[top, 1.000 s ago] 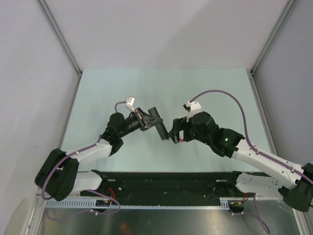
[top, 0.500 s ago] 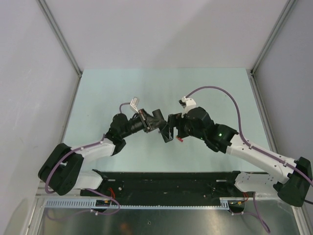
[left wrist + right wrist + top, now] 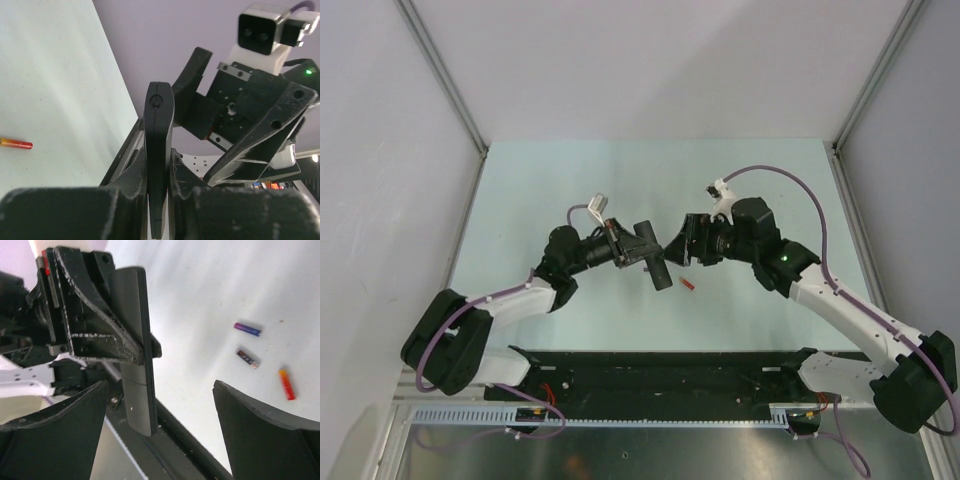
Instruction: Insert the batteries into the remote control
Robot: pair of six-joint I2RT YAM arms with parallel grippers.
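The remote control [image 3: 658, 272] is up off the counter [image 3: 570, 180], clenched edge-on in the left hand [image 3: 638, 246]. That hand's two fingers press its flat faces near the far end, so the longer part slants down toward the arm bases. In the left wrist view it stands as a thin black slab [image 3: 159, 150] rising out of the grip. A second ago it sat a little farther left at much the same slant, and the left hand has carried it slightly toward the middle. The right hand [image 3: 676, 248] faces it from the right, fingers spread wide and grasping nothing. Its own camera looks between its two dark fingers at the remote control [image 3: 137, 400] and the left hand behind it. How near the fingertips come to the bar cannot be told. This hand has changed the most. A second ago it hung lower in the overhead view, by the near end of the remote control and partly over the red battery. Now it has drawn back toward the far side and turned to face the bar. The red battery [image 3: 687, 284] has stayed where it was and now lies uncovered on the counter, just right of the remote control's near tip. From the right wrist, all three batteries lie loose and apart from one another on the pale surface. These are the blue-purple battery [image 3: 247, 329], the dark battery [image 3: 248, 358] and the red one [image 3: 286, 384]. Overhead, the red one shows, and an end of the blue-purple one peeks out at the left edge of the remote control.
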